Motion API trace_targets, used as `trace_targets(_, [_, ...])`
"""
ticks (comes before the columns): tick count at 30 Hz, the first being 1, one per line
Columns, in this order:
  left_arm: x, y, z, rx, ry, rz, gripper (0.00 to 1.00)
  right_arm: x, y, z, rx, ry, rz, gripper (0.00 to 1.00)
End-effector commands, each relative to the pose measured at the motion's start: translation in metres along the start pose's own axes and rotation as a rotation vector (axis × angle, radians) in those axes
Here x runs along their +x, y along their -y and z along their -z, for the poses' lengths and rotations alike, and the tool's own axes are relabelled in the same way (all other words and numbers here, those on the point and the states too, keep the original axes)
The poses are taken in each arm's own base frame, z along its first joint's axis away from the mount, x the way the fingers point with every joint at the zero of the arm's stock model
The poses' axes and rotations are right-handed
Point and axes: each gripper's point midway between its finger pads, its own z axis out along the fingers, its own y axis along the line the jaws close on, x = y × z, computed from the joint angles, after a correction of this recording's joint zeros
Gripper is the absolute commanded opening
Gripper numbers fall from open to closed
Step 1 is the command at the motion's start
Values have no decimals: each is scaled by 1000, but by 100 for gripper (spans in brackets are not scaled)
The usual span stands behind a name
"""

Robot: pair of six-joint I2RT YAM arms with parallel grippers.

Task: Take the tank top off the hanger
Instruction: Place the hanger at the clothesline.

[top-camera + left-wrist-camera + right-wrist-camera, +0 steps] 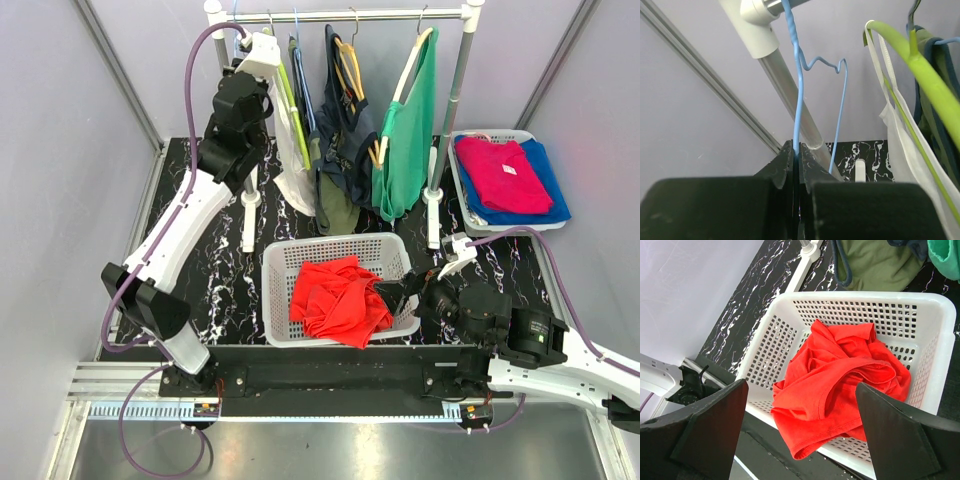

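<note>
While the left gripper (pixel 796 150) is pinched tight on the blue wire hanger (pixel 799 100) up at the rail (pixel 380 14), jaws closed right down on the thin wire just below its twisted neck, look at that hanger: bare wire, nothing draped on it in the left wrist view. And down in the white basket (pixel 860 296) lies the tank top (pixel 840 375), a bright orange-red heap, crumpled and folded over itself, stitched hem edges looping across the top and one corner spilling over the basket's near rim. So by my reading the removal itself looks done and we are in the tidy-up step. The right gripper (pixel 801 385) hangs above the basket with its jaws spread as wide as they go, holding nothing and clear of the cloth. What comes next, I'd judge, is for the left arm to let go of the hanger so its hook sits on the rail, then pull back without brushing the lime-green hanger (pixel 920 70) and the white garment (pixel 900 145) hanging just beside it. The cloth looks soft and limp, so it should lie where it is if nothing snags it.
</note>
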Motion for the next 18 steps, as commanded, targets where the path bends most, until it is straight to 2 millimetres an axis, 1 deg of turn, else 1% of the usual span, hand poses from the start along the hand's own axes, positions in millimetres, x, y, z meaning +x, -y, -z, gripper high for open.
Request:
trace_targets(1, [-11,-10,4,-9,39,59,0,-6,-5,1,-14,5,-4,98])
trace_targets(4, [-13,-10,8,8,39,65,0,-4,-5,0,-11,0,-3,98])
trace_targets(5, [-15,-12,12,9,45,73,0,-4,-5,0,-13,0,-5,98])
trace_targets(7, [-14,-12,15,18,39,70,0,-4,-5,-1,-10,2,-6,98])
trace_targets(8, [-15,-15,19,22,43,75,0,-4,-5,-1,-11,3,-9,98])
trace_targets(10, [-10,-13,23,34,31,71,0,-4,-5,-1,-11,3,-12,98])
trace_targets(11, [-12,-18,28,33,37,81,0,-5,-5,-1,-11,6,-14,98])
trace_targets(12, [-10,-18,30,37,35,81,1,-4,-5,-1,-11,5,-13,98])
trace_targets(14, [-7,-20,36,44,30,78,9,-4,-5,0,-13,3,-12,98])
trace_targets(16, [-6,-22,42,52,30,77,19,-4,-5,-1,-13,5,-15,98])
trace_targets(17, [-6,-23,44,58,32,74,38,-4,-5,-1,-13,5,-15,98])
trace_targets(18, [-7,-23,46,64,33,72,43,-4,-4,-1,-10,4,-17,98])
